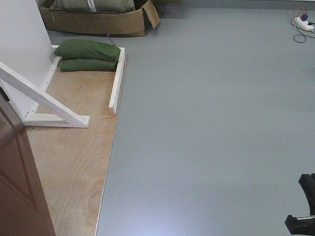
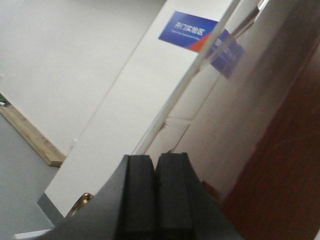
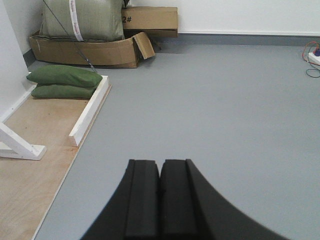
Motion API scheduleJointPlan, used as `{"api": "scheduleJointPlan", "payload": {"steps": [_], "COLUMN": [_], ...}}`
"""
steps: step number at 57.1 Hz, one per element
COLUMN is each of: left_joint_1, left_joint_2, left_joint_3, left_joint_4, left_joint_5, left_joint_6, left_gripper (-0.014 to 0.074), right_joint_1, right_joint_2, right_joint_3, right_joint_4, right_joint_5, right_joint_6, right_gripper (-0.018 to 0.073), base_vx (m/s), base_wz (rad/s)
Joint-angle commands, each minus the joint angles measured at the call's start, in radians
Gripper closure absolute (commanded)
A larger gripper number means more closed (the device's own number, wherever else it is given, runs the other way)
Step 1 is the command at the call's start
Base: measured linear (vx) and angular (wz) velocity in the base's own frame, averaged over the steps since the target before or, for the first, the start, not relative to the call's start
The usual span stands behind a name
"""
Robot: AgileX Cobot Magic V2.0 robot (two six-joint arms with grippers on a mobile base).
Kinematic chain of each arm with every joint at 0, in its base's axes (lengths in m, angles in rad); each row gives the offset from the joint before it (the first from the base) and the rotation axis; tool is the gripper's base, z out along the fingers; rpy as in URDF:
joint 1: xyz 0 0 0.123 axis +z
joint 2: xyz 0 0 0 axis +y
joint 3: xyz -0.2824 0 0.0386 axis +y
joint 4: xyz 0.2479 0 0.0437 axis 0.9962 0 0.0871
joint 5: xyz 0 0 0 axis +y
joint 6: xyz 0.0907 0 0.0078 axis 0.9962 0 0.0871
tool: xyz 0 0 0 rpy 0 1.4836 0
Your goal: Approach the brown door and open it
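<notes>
Brown door [image 1: 17,187] glossy, lower left | grey floor [image 1: 206,123] fills room, plywood base [image 1: 74,157] at left | left gripper [image 2: 156,200], right gripper [image 3: 160,200]: both closed, pads together

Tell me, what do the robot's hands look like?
Both look alike. The left hand and the right hand are matte black, each with two flat, rectangular fingers that flare into a wider, curved base. No cables, labels or markings show on them in these views.
</notes>
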Motion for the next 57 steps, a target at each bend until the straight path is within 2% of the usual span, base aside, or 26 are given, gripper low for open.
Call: {"api": "scheduleJointPlan", "payload": {"steps": [1, 23, 27, 42, 57], "left_joint_1": [-0.007, -0.009, -0.026, -0.087, -0.088], "left_joint_2": [0.021, 0.021, 0.021, 0.046, 0.107], "left_joint_3": [-0.025, -0.025, -0.025, -0.025, -0.025], "left_joint_4": [0.032, 0.040, 0.042, 0.182, 0.189], "left_joint_5": [0.118, 0.276, 0.288, 0.327, 0.299], "left_joint_6": [0.001, 0.001, 0.009, 0.008, -0.002], "left_gripper": [0.0603, 0.0603, 0.0603, 0.0603, 0.0603], "right_joint_1": [0.001, 0.001, 0.001, 0.001, 0.001], "right_joint_2": [-0.006, -0.006, -0.006, -0.006, -0.006], "right_joint_3": [0.003, 0.003, 0.003, 0.003, 0.003], "right_joint_4": [-0.004, -0.004, -0.004, -0.004, -0.004], "right_joint_5": [-0.079, -0.079, -0.079, -0.077, -0.077], "right_joint_6": [-0.008, -0.008, -0.008, -0.008, -0.008], "right_gripper": [0.0559, 0.0559, 0.0559, 0.0559, 0.0559], "base_vx": [0.00, 0.00, 0.00, 0.00, 0.00], "base_wz": [0.00, 0.00, 0.00, 0.00, 0.00]}}
